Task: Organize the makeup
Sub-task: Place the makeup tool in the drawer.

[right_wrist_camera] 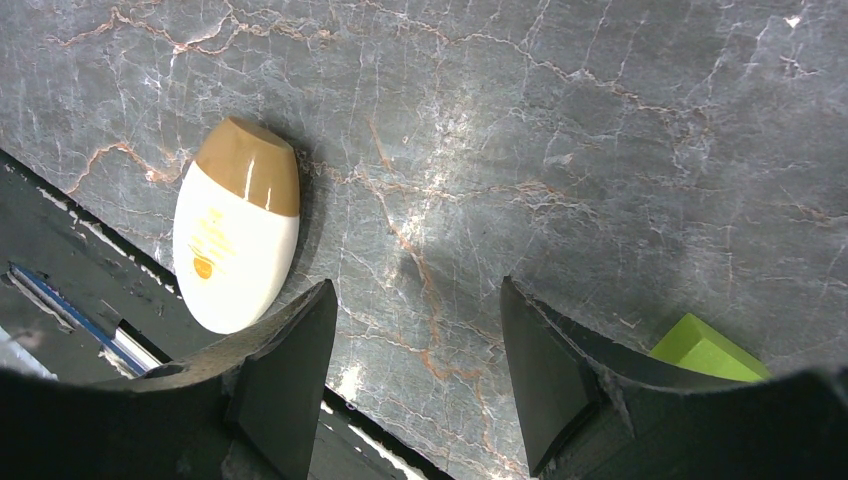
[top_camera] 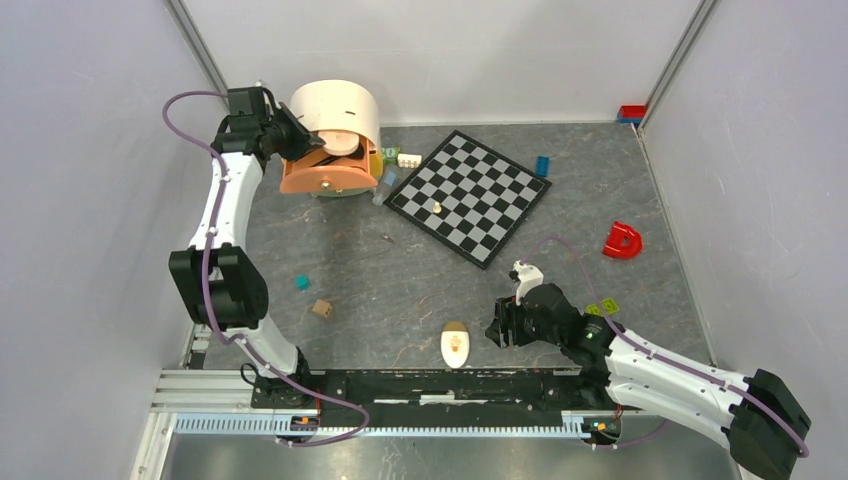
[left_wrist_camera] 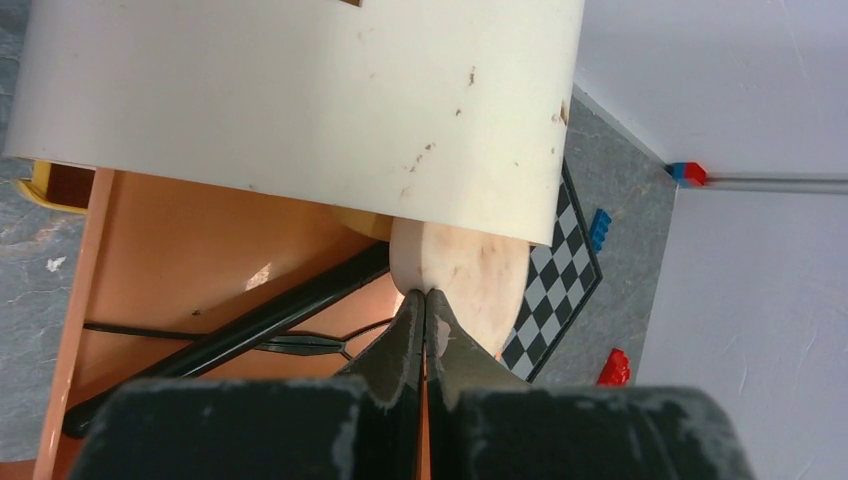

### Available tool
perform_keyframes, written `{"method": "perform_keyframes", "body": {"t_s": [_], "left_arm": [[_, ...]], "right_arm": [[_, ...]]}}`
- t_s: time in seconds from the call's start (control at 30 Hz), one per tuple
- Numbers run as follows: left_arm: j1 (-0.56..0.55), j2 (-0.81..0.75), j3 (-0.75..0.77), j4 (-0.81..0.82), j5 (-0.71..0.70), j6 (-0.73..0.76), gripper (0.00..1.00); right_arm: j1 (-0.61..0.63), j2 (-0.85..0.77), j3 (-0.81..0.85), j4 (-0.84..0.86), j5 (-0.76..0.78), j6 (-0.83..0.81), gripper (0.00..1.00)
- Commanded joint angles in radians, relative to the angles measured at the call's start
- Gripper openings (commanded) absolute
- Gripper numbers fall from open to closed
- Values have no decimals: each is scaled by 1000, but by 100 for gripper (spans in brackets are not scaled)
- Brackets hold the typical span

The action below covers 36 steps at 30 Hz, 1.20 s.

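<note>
An orange makeup case (top_camera: 330,180) with a raised cream lid (top_camera: 340,110) stands at the back left. Inside it, a round peach compact (left_wrist_camera: 460,275) leans under the lid (left_wrist_camera: 300,90), and black brushes (left_wrist_camera: 230,335) lie on the orange floor (left_wrist_camera: 200,250). My left gripper (left_wrist_camera: 425,297) is shut, its tips pressed against the compact's edge, and it reaches into the case (top_camera: 305,140). A cream oval bottle with a tan cap (top_camera: 455,345) lies near the front edge. Just right of the bottle (right_wrist_camera: 235,240), my right gripper (right_wrist_camera: 415,330) hangs open over bare table (top_camera: 497,330).
A chessboard (top_camera: 470,195) lies behind the centre with a small pale piece (top_camera: 436,206) on it. Scattered toys: red piece (top_camera: 622,242), blue brick (top_camera: 541,165), teal cube (top_camera: 301,282), brown cube (top_camera: 322,308), green bricks (top_camera: 603,307) by the right wrist. A black rail (top_camera: 430,385) borders the near edge.
</note>
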State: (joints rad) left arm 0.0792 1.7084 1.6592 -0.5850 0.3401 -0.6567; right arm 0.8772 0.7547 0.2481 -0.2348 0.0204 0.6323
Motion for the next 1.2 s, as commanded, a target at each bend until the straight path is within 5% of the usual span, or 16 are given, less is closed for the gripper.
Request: {"method": "perform_keyframes", "body": {"t_s": [0.0,0.4,0.83,1.17], "left_arm": [[4,-43,-10,-11,-11,89,2],[3,-32,-39,-15,42,134,3],[4,-85,-36,-9,57,133,46],[3,-165,8,6,26,128,55]], "right_arm": [[3,0,0,28,12,1,68],[3,-6,-8,31,10,1,68],[3,-12,-15,31,11,6,68],[4,-24,-18,26,16,5,68]]}}
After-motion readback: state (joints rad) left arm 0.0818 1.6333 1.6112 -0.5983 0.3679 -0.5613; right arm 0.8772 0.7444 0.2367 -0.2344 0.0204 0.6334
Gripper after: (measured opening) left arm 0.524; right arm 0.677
